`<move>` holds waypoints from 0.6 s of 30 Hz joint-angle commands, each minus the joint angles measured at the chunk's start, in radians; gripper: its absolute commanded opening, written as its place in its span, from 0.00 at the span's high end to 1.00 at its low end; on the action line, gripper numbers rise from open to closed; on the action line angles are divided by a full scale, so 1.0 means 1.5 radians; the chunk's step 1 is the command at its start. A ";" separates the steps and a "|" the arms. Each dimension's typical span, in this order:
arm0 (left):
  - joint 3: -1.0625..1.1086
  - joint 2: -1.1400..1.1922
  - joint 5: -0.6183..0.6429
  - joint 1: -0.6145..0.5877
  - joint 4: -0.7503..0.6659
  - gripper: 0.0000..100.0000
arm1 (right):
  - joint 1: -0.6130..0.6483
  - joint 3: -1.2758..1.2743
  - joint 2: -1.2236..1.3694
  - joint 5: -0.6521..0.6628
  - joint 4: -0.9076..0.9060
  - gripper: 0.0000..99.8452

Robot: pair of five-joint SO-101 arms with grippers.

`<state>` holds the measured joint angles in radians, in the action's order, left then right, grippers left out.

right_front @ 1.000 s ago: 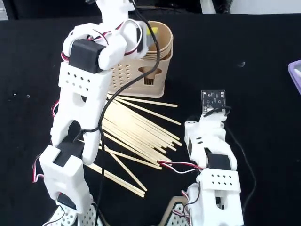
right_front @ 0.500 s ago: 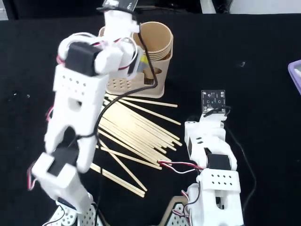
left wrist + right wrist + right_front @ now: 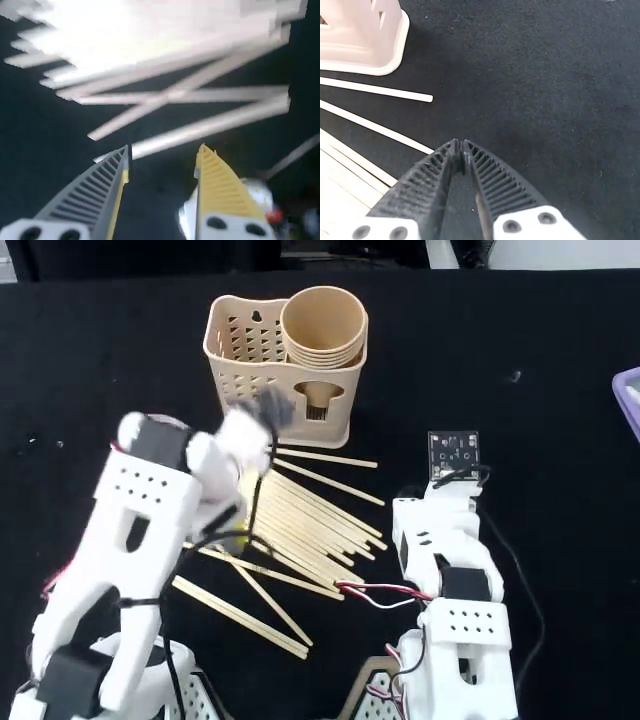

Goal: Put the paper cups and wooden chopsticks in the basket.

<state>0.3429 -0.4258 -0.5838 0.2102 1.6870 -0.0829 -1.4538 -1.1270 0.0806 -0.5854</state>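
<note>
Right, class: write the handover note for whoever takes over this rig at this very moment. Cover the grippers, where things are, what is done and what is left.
Left gripper: open, empty, above the chopsticks.
Right gripper: shut, empty, low over the table near the basket corner.
Cups: stacked in the basket's right compartment.
Chopsticks: loose pile on the table in front of the basket; none seen inside it.
Done: cups.
Left: all the chopsticks into the basket.
</note>
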 commanded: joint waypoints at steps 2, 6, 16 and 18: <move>0.244 -0.025 -0.125 -0.012 -0.145 0.78 | -0.008 0.002 -0.019 -0.003 0.016 0.99; 0.338 -0.025 -0.170 -0.009 -0.228 0.77 | -0.008 0.001 -0.019 -0.003 0.016 0.99; 0.420 -0.026 -0.177 -0.001 -0.328 0.73 | -0.008 0.001 -0.019 -0.003 0.016 0.99; 0.455 -0.026 -0.175 0.002 -0.397 0.73 | -0.008 0.001 -0.019 -0.003 0.016 0.99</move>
<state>0.9613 -0.4365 -0.8462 0.2010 1.2329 -0.0829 -1.4569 -1.1270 0.0806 -0.5854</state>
